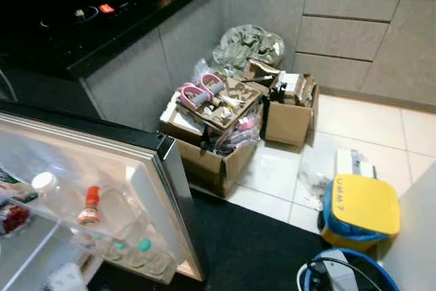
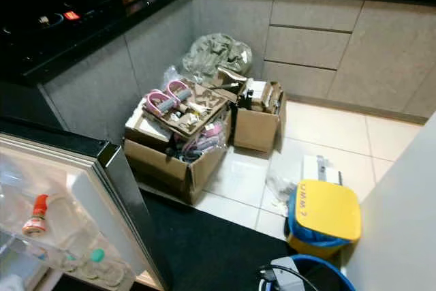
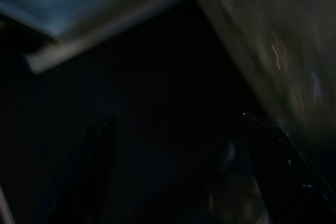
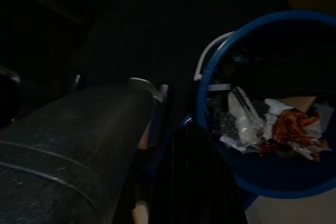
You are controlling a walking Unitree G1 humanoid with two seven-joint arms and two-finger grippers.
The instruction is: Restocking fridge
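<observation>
**Fridge door stands open beside cluttered kitchen corner**

The open white fridge door holds one upright red-capped sauce bottle and one white-capped bottle in its shelf. Two open brown cardboard boxes sit against grey cabinets. One yellow-lidded bin stands nearby. Whether either gripper's fingers are apart cannot be told.

A kitchen corner: grey cabinet fronts with drawers run under a glossy black tabletop. The floor is pale glazed tile with a dark mat laid over its near part. Open cardboard boxes of clutter sit in the corner (a stuffed grey-green bag behind them). Light glares off the tiles.
</observation>
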